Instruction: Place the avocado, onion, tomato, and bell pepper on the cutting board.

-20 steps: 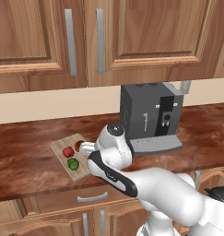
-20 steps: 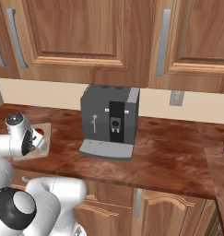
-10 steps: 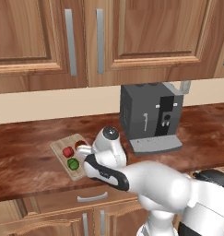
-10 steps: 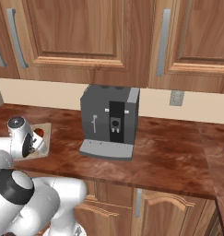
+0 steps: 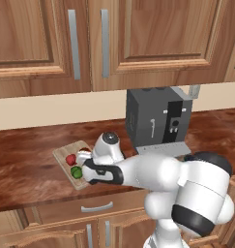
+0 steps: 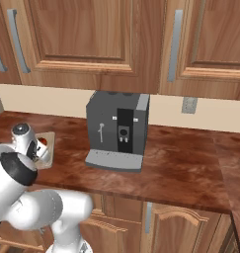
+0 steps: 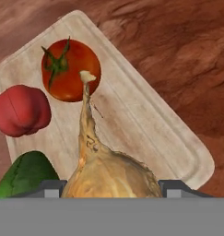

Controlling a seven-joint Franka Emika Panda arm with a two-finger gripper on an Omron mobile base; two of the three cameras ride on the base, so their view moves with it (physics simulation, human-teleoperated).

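Note:
In the hand view my gripper is shut on the onion, a tan bulb whose thin stalk points up between the fingers. It hangs just over the light-wood cutting board. A red tomato with a green stem, a red bell pepper and the green avocado lie on the board. From the left base view the gripper hovers at the right end of the board, beside the avocado and the bell pepper.
A dark grey coffee machine stands on the brown counter right of the board, also visible from the right base view as the coffee machine. Wooden cabinets hang above. Bare counter surrounds the board.
My hand has shifted slightly left, further over the cutting board, with the onion still held. The items on the board have not moved.

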